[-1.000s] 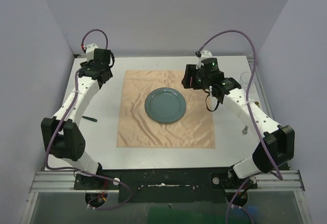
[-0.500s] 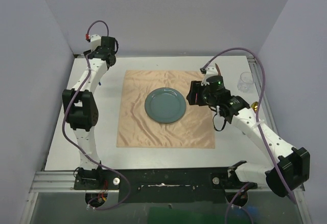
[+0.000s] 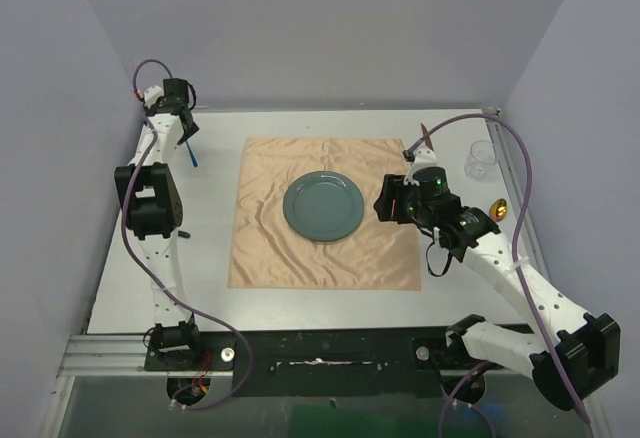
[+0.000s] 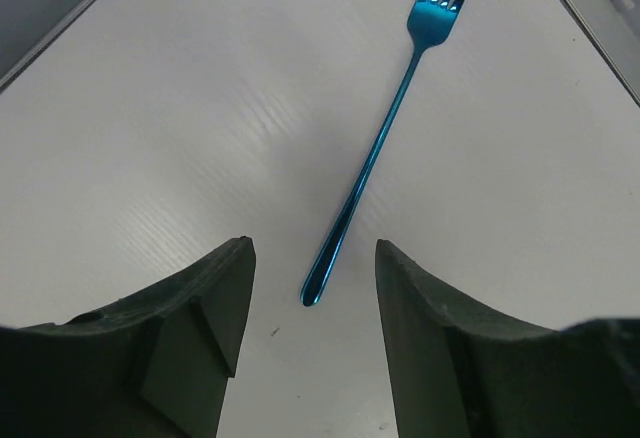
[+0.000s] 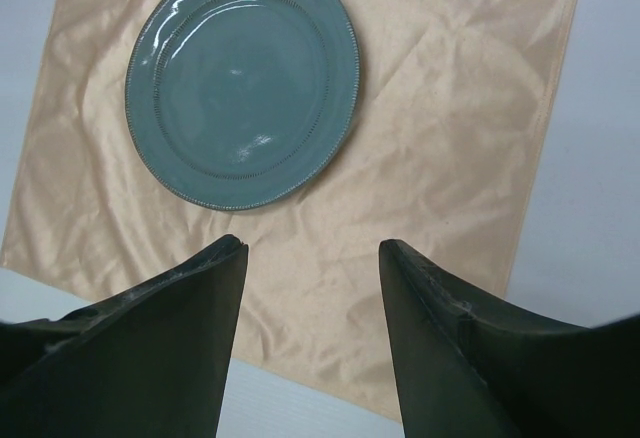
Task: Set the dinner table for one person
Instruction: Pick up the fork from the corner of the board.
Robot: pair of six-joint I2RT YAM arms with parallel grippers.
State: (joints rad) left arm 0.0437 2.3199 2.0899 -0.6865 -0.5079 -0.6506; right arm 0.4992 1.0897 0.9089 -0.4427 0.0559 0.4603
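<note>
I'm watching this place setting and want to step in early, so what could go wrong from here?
The blue fork lies flat on the dinner table, with only its handle end between the fingers of the open left gripper; a pinch there may slip or scrape the surface, and the fork could tilt. The open right gripper hangs over the wrinkled cloth beside the plate; snagging the fabric might drag the plate.

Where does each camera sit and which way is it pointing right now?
Top external: above and behind the bases, looking down on the dinner table; both arms show.
Left wrist: on the left arm, looking down at the fork; open left gripper shows.
Right wrist: looking down at the plate on the cloth; open right gripper shows.
Shared: top and right wrist both show plate and cloth.
</note>
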